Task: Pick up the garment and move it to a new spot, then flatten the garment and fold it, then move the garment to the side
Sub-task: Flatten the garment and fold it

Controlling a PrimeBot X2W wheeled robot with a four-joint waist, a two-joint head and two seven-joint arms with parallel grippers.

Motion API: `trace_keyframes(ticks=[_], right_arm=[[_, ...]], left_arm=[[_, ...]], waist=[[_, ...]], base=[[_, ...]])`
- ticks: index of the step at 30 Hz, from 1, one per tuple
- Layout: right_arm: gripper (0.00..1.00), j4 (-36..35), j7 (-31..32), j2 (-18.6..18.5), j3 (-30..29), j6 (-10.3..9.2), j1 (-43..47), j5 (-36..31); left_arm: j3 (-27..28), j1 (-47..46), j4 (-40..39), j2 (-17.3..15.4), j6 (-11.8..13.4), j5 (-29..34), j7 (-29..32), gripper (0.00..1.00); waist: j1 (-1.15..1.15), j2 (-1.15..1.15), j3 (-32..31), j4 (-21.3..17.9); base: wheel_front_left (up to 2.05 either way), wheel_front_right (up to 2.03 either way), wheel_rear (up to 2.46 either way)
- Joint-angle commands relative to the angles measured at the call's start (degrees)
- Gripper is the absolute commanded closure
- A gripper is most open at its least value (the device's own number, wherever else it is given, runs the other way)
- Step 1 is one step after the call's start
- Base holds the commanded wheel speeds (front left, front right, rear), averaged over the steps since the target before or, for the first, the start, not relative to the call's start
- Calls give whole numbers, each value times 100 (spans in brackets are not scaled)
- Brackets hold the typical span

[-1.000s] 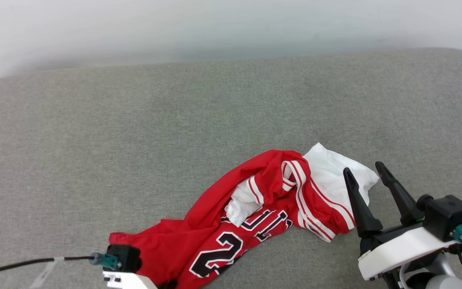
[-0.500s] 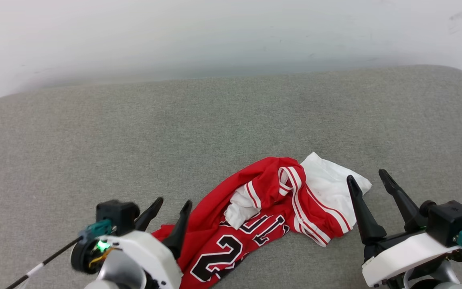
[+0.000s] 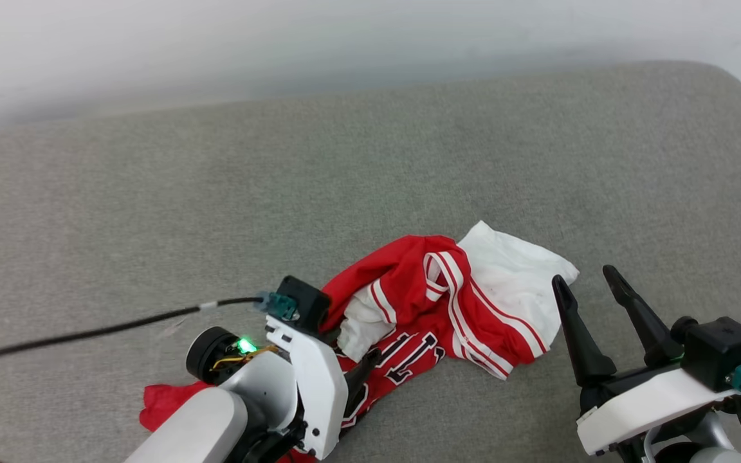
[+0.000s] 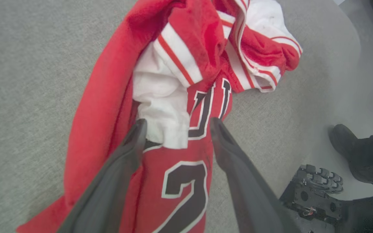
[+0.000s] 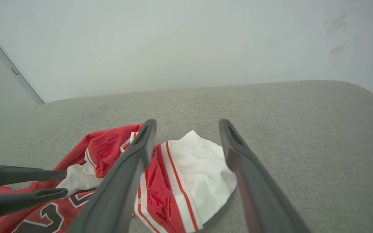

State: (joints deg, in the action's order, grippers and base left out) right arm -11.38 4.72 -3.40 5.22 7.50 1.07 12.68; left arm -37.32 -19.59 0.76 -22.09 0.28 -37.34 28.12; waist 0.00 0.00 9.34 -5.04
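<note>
Crumpled near the front edge of the grey padded surface (image 3: 345, 180), right of middle: the garment (image 3: 435, 302), white sleeve toward the right edge. Low over its lettered red front, fingers spread either side of a white fold: the left claw (image 4: 177, 124). Just beside the white sleeve, likewise spread, gripping nothing: the right claw (image 3: 583, 274).

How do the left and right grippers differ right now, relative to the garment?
Position: the left gripper is over the garment, fingers straddling its bunched middle; the right gripper is at the white sleeve edge, mostly over the grey cushion. Pose: in the head view the left gripper angles across toward the right, while the right gripper points up the view. Shared: both open, nothing clamped.
</note>
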Motion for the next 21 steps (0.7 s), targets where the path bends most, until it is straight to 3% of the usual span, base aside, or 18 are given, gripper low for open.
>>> trace_keyframes(ticks=[1, 7, 8, 9, 15, 21], right_arm=[[0, 11, -28, 16, 1, -2, -86, 52], [0, 122, -153, 44, 1, -2, -177, 73], [0, 143, -181, 46, -3, -2, -190, 78], [0, 156, -186, 50, -9, -2, -204, 80], [0, 232, -236, 57, -109, -2, -215, 81], [0, 259, -195, 58, -189, -2, -197, 90]], left_arm=[[-22, -108, 46, 3, -37, -9, 53, 0], [-158, -391, 354, 8, -199, 14, 281, 0], [-166, -421, 375, 14, -231, 20, 268, 59], [-171, -438, 392, 14, -239, 23, 250, 100], [42, -515, 148, -129, -149, 154, -106, 100], [686, -330, -438, -475, 258, 82, -507, 100]], waist=[[0, 0, 117, -82], [0, 0, 319, -182], [0, 0, 339, -184], [0, 0, 349, -184], [0, 0, 342, -106], [0, 0, 304, 55]], base=[[0, 0, 0], [0, 0, 0], [0, 0, 0], [0, 0, 0], [0, 0, 0], [0, 0, 0]])
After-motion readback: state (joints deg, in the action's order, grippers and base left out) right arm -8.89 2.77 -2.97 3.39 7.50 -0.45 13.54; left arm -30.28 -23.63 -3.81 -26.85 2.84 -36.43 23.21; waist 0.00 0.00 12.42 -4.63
